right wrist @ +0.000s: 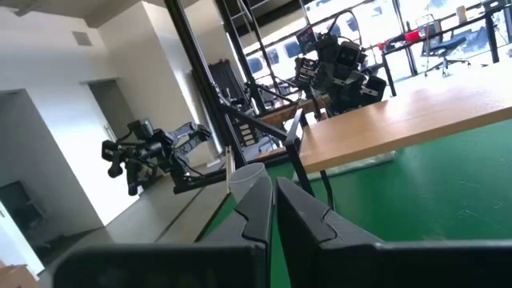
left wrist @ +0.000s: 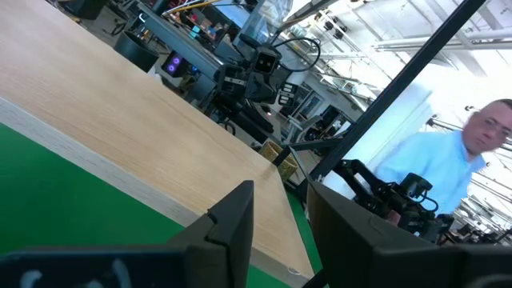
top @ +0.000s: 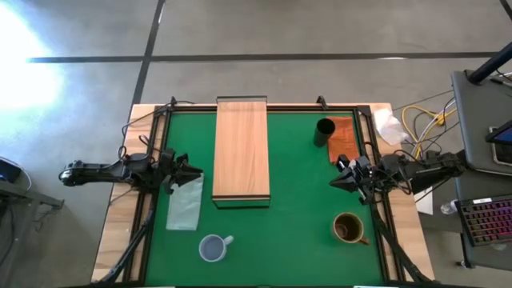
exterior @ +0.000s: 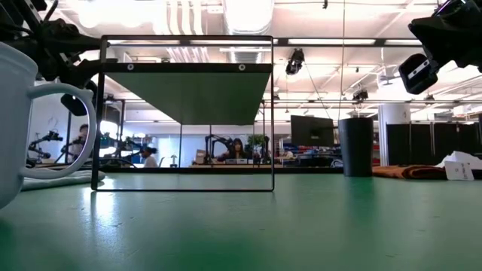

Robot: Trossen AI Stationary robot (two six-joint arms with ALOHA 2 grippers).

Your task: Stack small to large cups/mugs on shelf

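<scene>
The light-wood shelf [top: 241,150] lies lengthwise in the middle of the green mat. The slim black cup [top: 324,131] stands upright at the far right beside the orange-brown cloth [top: 346,138]; it also shows in the low view [exterior: 355,147]. The brown mug [top: 348,229] stands upright at the near right. The pale blue-grey mug [top: 213,248] stands at the near middle and fills the low view's left edge [exterior: 15,120]. My left gripper [top: 194,170] hovers left of the shelf, slightly open and empty [left wrist: 280,192]. My right gripper [top: 334,182] hovers right of the shelf, shut and empty [right wrist: 274,180].
A pale green cloth [top: 186,202] lies left of the shelf's near end, under my left gripper. A black frame [top: 376,160] borders the mat. Cables and a keyboard [top: 488,220] lie off the table's right. A person shows beyond the table [left wrist: 472,160].
</scene>
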